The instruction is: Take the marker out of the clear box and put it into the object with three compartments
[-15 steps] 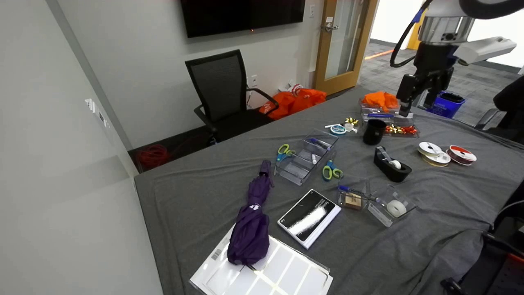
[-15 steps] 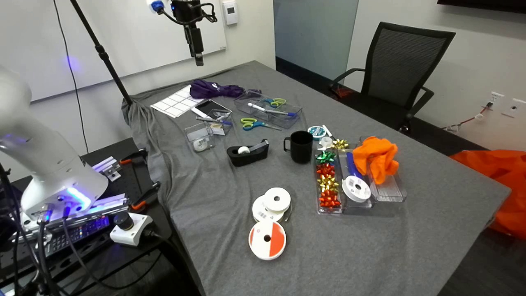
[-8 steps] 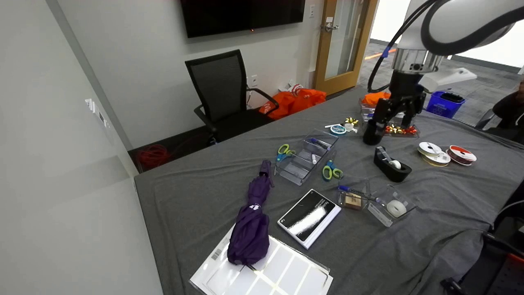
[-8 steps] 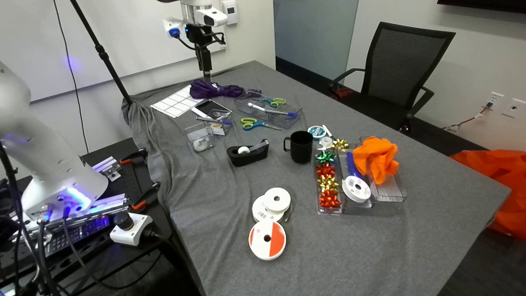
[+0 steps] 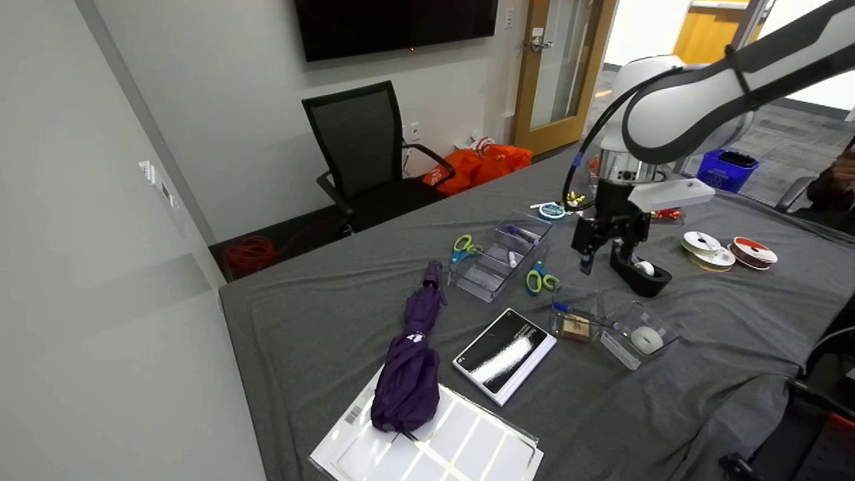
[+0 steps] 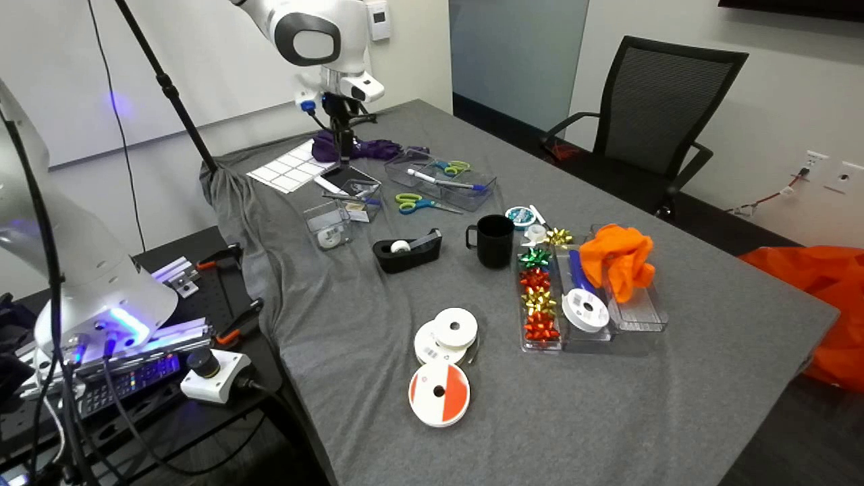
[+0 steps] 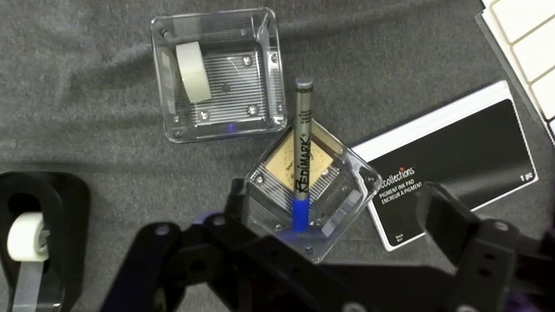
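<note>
at left in an exterior view, a divided tray [image 5: 477, 275] is seen, pen-like things [image 5: 524, 235] lying in it; if it is the target, the marker [image 7: 302, 151] could be left bridging a divider. next, an ink pad [image 5: 504, 357] is set close by the clear box [image 7: 271, 198]; in the wrist view one fingertip of the gripper [image 7: 336, 197] is shown over the ink pad, which could be struck if the descent were made off-centre. in the clear box the marker is found aslant, its grey end jutting past the rim. the gripper is spread wide above, nothing held; since the marker is seen nearer one finger, it could be tipped by a first touch, and the clear box could be dragged along if its rim were pinched too. to the right, a neighbouring box [image 5: 618, 347], set just beside, could be snagged by the jutting end during lifting. at far right in an exterior view, a bow-filled tray [image 6: 638, 316] is divided too, so the wrong one could be chosen.
</note>
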Available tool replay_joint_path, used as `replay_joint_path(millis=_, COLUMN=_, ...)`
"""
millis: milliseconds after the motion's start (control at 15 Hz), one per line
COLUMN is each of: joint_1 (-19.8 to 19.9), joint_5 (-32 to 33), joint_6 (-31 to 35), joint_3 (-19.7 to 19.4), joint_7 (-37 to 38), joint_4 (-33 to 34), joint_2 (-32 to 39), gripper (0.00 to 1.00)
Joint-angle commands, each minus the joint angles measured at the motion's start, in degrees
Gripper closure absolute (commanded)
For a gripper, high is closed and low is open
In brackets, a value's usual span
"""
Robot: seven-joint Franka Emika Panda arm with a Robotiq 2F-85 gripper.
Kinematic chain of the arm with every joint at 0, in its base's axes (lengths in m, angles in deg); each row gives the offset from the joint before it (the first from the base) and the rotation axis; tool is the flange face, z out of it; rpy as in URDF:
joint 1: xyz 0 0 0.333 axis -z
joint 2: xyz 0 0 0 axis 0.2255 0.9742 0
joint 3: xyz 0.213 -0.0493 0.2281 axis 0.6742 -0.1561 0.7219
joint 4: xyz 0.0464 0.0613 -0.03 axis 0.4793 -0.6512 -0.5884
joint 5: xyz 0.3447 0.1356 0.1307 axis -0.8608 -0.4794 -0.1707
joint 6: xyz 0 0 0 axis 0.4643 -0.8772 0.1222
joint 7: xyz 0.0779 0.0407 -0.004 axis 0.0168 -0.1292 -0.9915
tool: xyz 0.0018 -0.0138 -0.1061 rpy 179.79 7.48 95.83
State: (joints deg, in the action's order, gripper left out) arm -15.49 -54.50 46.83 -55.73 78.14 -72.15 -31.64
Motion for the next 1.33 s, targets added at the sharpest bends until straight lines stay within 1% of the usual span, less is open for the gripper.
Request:
replay_joint_path(millis=0, joint_1=-1.1, joint_5=-0.3, joint_6=0.5, joint_3=0.4, joint_7=1.7, joint_4=2.9, joint_2=5.7, gripper=0.0)
replay_joint_path(millis=333, joint_1=-2.9, joint_5=0.9, joint_6=0.2, joint_3=0.2, joint_7=5.0, joint_4=5.8, joint_2=11.2, gripper=0.0)
replay_joint_path(millis=400, joint_1=-3.2, joint_5=1.0, joint_6=-0.1, joint_3=0.1, joint_7=5.5, joint_4=6.3, joint_2=12.0, gripper=0.25)
replay_joint_path(millis=467, joint_1=-3.4, joint_5=1.2, joint_6=-0.1, joint_3=0.1, joint_7=5.9, joint_4=6.7, joint_2=12.8, gripper=0.26)
replay_joint_path(millis=667, joint_1=-4.1, joint_5=1.5, joint_6=0.1, joint_3=-0.1, joint_7=6.9, joint_4=7.6, joint_2=14.4, gripper=0.49)
replay_joint_path(millis=733, joint_1=-4.3, joint_5=1.6, joint_6=0.1, joint_3=-0.1, joint_7=7.1, joint_4=7.8, joint_2=14.8, gripper=0.53)
replay_joint_path(millis=933, joint_1=-4.7, joint_5=2.1, joint_6=0.2, joint_3=-0.2, joint_7=7.5, joint_4=7.9, joint_2=15.4, gripper=0.43)
replay_joint_path(millis=1000, joint_1=-4.8, joint_5=2.3, joint_6=0.3, joint_3=-0.2, joint_7=7.6, joint_4=7.9, joint_2=15.5, gripper=0.39)
replay_joint_path(millis=1067, joint_1=-4.9, joint_5=2.5, joint_6=0.3, joint_3=-0.2, joint_7=7.6, joint_4=7.7, joint_2=15.5, gripper=0.3)
replay_joint_path(millis=1200, joint_1=-5.0, joint_5=2.9, joint_6=0.3, joint_3=-0.2, joint_7=7.4, joint_4=7.3, joint_2=15.3, gripper=0.22)
replay_joint_path(millis=1267, joint_1=-5.1, joint_5=3.2, joint_6=0.5, joint_3=-0.2, joint_7=7.4, joint_4=7.1, joint_2=15.2, gripper=0.15)
